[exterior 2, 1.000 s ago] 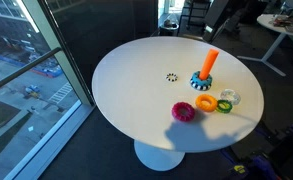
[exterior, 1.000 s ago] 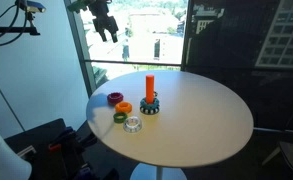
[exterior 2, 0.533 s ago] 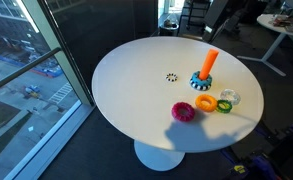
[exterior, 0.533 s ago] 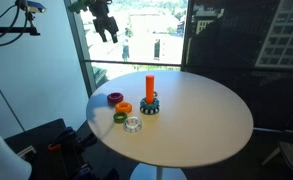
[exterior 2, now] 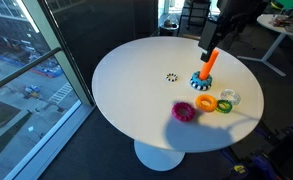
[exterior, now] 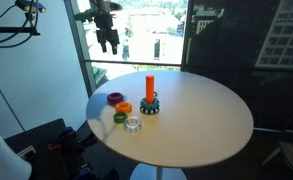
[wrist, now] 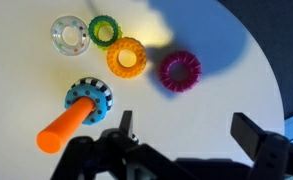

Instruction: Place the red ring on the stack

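The red ring [wrist: 180,71] lies flat on the white round table, alone, to the right of the orange ring in the wrist view. It also shows in both exterior views [exterior: 115,99] [exterior 2: 183,112]. The stack [exterior: 150,93] [exterior 2: 208,68] [wrist: 74,118] is an upright orange peg with a light blue toothed ring at its foot. My gripper [wrist: 191,130] [exterior: 110,42] [exterior 2: 209,43] is open and empty, high above the table. The red ring lies just ahead of its fingertips in the wrist view.
An orange ring [wrist: 127,57], a green ring [wrist: 104,30] and a clear ring [wrist: 69,36] lie close together beside the stack. The table edge [wrist: 271,90] curves past to the right. A window and a black wall stand behind the table [exterior: 201,125].
My gripper has moved lower and a little toward the table; the arm now reaches further into the exterior view. The rings and stack have not moved.
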Tool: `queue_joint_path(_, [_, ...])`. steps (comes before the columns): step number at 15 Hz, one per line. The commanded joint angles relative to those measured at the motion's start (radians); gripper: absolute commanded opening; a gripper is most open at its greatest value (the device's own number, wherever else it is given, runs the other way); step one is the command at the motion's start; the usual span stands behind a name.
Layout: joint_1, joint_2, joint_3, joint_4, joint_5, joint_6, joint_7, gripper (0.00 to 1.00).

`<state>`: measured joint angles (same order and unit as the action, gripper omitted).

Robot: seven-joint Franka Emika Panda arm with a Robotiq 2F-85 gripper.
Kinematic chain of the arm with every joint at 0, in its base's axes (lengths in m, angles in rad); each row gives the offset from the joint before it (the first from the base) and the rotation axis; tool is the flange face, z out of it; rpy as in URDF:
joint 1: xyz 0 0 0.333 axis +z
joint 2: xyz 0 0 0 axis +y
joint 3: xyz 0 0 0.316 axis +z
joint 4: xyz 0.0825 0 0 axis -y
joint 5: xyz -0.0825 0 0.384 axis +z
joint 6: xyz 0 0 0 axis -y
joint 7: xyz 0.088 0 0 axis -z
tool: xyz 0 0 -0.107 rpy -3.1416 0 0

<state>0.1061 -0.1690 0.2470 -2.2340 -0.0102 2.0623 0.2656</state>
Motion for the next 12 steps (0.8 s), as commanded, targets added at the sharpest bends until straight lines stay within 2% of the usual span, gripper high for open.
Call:
queue_joint_path(1, [0.009,0.091,-0.031,0.056,0.005,-0.059,0.002,1.0])
queue_joint_path(6, [0.016,0.193,-0.057,0.031,0.019,0.036,-0.003,1.0])
queue_joint_path(12, [0.047,0.325,-0.059,0.011,0.03,0.232,0.03,1.0])
